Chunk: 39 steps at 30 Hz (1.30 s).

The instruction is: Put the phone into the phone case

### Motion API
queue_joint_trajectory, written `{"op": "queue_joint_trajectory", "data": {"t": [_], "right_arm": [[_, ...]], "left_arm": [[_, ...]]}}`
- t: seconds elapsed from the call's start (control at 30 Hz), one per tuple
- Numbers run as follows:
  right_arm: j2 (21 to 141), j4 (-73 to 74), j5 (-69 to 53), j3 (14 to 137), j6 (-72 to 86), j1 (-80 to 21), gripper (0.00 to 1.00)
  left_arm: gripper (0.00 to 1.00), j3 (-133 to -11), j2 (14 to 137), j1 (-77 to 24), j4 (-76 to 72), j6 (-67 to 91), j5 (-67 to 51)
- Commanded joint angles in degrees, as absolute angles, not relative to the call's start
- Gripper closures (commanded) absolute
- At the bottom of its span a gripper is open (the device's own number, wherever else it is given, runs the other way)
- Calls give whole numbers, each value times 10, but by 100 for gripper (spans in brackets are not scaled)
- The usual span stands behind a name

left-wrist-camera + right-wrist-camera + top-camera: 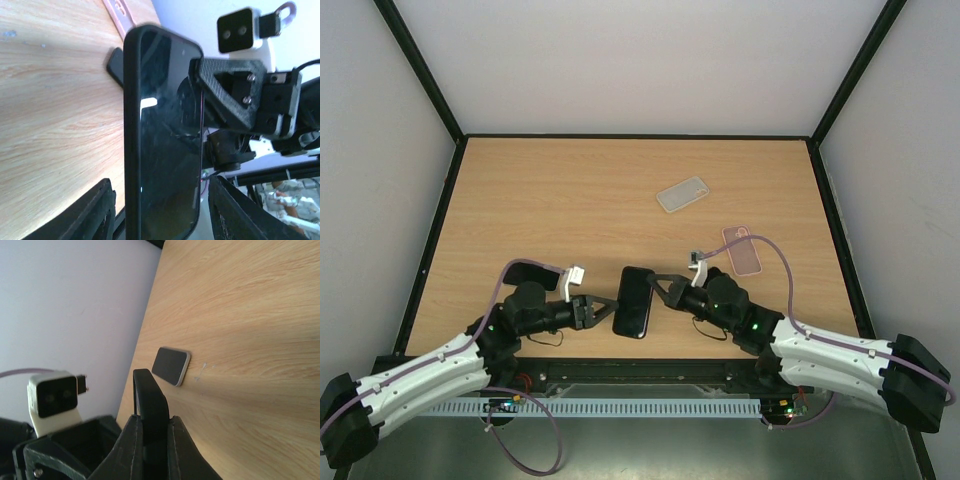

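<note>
Phone (632, 302) is held left of pink case (743, 250), clamped by right gripper (658, 290). Left gripper (610, 308) is spread, flanking it. Dark rim (131, 130) suggests seating underway; squeezing by left jaws is judged needed next.

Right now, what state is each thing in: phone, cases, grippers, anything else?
Phone: clamped at one long edge, screen up.
Right gripper: shut on the phone.
Left gripper: open, a finger either side of the phone.
Clear case: empty, flat on the table.
Pink case: empty, flat on the table.
Dark slab: flat on the table.
</note>
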State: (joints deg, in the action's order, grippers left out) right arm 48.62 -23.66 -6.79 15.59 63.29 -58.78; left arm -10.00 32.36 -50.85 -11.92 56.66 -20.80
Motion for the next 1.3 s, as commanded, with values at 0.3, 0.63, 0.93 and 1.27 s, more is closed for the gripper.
{"op": "queue_joint_trajectory", "data": {"t": [0.3,0.63,0.93,1.27], "right_arm": [[495,-334,-174,158,631,-588,98],[511,-246,-102,177,600,-588,98],[583,-196,-90,229,539,-535,98],[770,-222,-161,341,455,-420,98]], "left_arm": [[54,-149,385,-508,-149,520,-191],[73,-176,434,-507,-96,524,-147],[13,-223,432,-505,68,541,4],[1,-228,404,-484,163,584,127]]}}
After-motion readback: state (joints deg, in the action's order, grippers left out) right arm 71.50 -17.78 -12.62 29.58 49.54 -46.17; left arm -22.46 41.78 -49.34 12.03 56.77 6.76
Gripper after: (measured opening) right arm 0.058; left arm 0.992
